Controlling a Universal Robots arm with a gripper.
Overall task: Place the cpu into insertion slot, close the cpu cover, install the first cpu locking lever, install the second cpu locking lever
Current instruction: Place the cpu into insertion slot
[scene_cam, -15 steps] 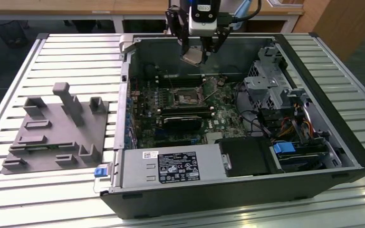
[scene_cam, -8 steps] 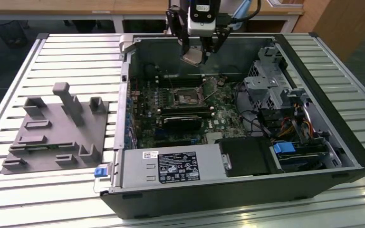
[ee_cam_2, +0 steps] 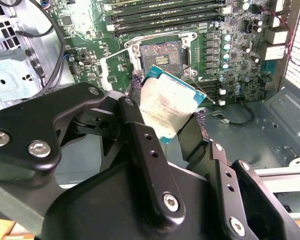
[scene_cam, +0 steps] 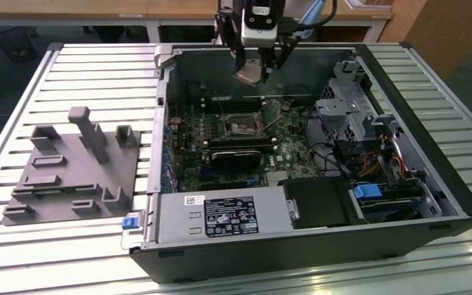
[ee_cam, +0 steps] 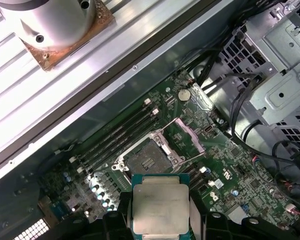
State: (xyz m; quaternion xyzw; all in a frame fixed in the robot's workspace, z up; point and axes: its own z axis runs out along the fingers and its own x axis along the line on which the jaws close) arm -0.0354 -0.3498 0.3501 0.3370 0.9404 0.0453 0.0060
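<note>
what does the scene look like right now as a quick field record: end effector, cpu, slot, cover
end effector: shut on the cpu, above the open computer case
cpu: held tilted, above the board, not yet seated
insertion slot: empty, dark centre exposed
cpu cover: swung open beside the slot

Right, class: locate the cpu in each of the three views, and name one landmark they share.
Exterior view: cpu in the claw, above the open case.
Second wrist view: cpu tilted, near the slot.
First wrist view: cpu near the slot.
Shared landmark: the slot.
</note>
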